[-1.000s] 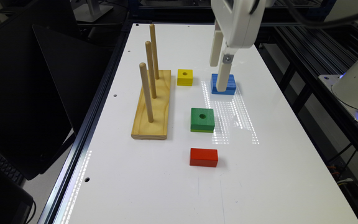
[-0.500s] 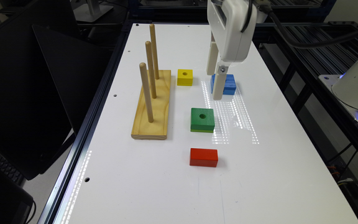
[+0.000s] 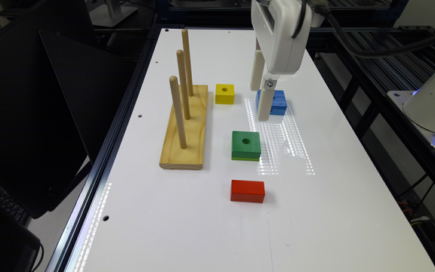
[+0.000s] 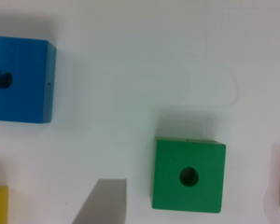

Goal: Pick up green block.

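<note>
White plastic casing of the robot's hand (image 3: 262, 104) is seen pointing straight down above the surface (image 3: 338, 211), its two pale fingers hanging in front of the blue block (image 3: 276, 102) in the exterior view. The fingers are held apart, and nothing is gripped between them. One finger (image 4: 102, 203) is shown in the wrist view as a flat grey wedge. The green block (image 3: 246, 145) is laid flat on the glossy white surface, apart from the hand, between the blue block and the red block (image 3: 247, 191). It is square, wooden and matte, with a round centre hole and a thin lighter-green bottom layer. A small yellow block (image 3: 225, 93) with a hole is placed near a pale wooden base (image 3: 185, 130) carrying three upright round pegs.
</note>
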`<action>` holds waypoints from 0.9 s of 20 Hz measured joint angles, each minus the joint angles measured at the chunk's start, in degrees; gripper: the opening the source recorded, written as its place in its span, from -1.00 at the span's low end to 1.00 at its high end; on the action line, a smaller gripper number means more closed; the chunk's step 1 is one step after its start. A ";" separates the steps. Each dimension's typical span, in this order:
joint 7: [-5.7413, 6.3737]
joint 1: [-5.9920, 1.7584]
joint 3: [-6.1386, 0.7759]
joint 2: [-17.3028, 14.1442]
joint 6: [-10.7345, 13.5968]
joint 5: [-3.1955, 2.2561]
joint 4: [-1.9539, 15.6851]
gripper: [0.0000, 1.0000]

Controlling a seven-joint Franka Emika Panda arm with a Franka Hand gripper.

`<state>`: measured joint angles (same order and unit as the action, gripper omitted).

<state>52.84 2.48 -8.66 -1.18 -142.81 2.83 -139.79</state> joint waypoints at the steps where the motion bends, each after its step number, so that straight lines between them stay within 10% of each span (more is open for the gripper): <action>1: 0.00 0.00 0.00 -0.04 0.00 0.00 0.00 1.00; 18: 0.00 0.00 0.00 -6.11 -5.78 -0.01 0.08 1.00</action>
<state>52.84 2.48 -8.66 -7.30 -148.59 2.82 -139.70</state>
